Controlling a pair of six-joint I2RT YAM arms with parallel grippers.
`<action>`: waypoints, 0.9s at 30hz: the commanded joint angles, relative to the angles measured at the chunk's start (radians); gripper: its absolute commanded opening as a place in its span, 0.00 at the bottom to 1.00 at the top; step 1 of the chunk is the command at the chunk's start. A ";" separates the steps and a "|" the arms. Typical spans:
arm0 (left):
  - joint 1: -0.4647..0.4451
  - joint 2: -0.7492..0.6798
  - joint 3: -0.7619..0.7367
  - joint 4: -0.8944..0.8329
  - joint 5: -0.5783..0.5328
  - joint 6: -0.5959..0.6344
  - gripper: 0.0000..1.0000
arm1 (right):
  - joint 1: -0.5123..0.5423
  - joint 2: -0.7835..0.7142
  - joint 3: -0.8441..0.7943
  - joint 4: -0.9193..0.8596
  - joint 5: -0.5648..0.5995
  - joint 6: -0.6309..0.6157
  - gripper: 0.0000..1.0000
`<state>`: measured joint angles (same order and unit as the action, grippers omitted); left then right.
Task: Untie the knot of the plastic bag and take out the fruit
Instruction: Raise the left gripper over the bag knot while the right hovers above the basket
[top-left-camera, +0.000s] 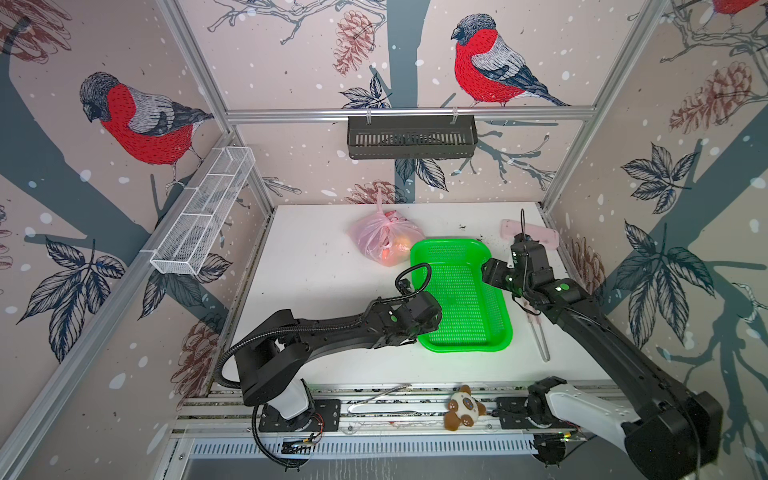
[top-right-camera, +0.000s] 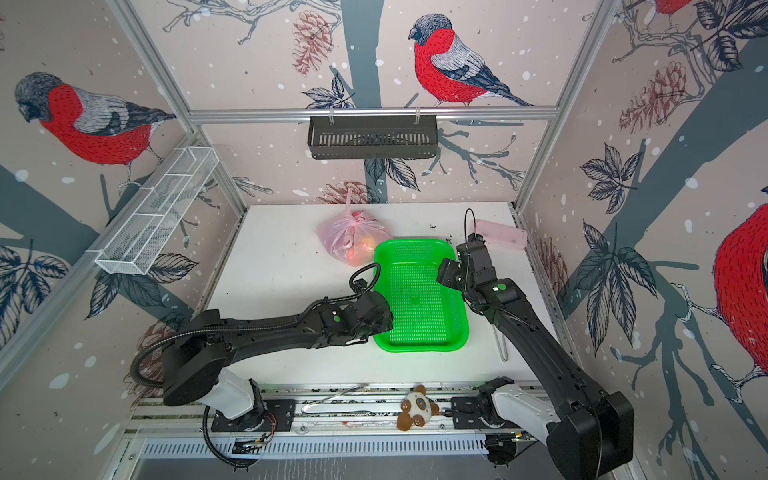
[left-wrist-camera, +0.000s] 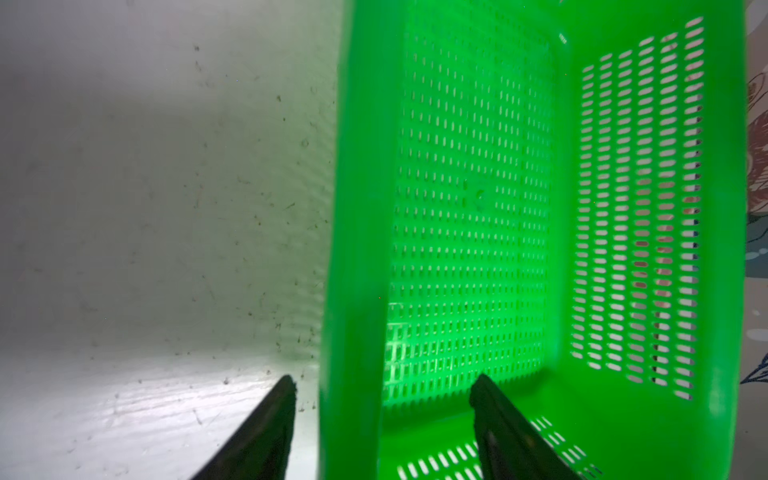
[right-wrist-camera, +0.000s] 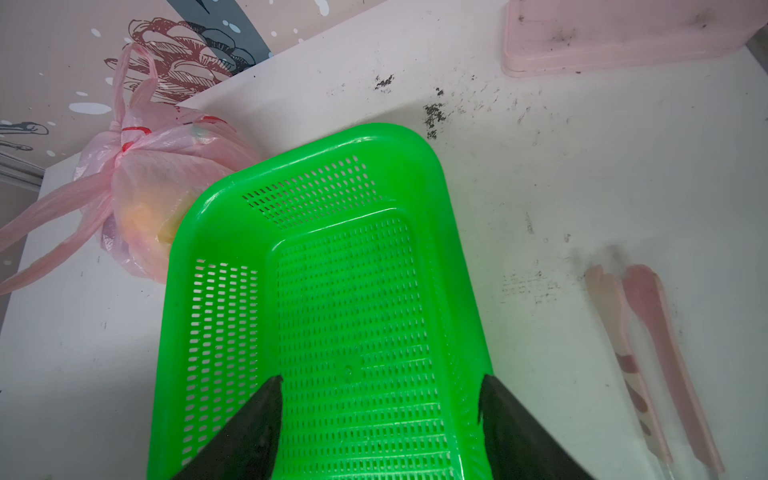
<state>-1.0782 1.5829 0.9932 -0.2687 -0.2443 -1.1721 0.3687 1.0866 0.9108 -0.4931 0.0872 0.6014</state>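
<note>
Beside the basket (right-wrist-camera: 374, 137), the bag (top-left-camera: 376, 237) lies with knot (right-wrist-camera: 124, 145) tied, fruit (right-wrist-camera: 141, 216) inside; left gripper (left-wrist-camera: 384, 379) and right gripper (right-wrist-camera: 381, 379) gape empty.

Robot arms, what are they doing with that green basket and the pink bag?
The robot is meant to untie the pink bag and take out the fruit. Right now the bag sits at the back of the table, its knot tied and the fruit inside. It lies beside a corner of the empty green basket. The left hand is open, one finger inside the basket's wall and one outside. The right hand is open above the basket, holding nothing.
</note>
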 joint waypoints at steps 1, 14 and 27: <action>0.006 -0.023 0.086 -0.159 -0.125 0.057 0.77 | 0.034 0.008 0.016 0.031 0.040 0.028 0.76; 0.397 -0.160 0.263 -0.178 -0.123 0.494 0.96 | 0.169 -0.027 -0.007 0.102 0.167 0.042 0.76; 0.702 0.221 0.487 0.099 0.091 0.733 0.96 | 0.193 -0.004 -0.059 0.209 0.160 0.052 0.74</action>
<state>-0.3977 1.7542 1.4361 -0.2604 -0.2024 -0.4858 0.5579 1.0782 0.8505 -0.3283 0.2356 0.6510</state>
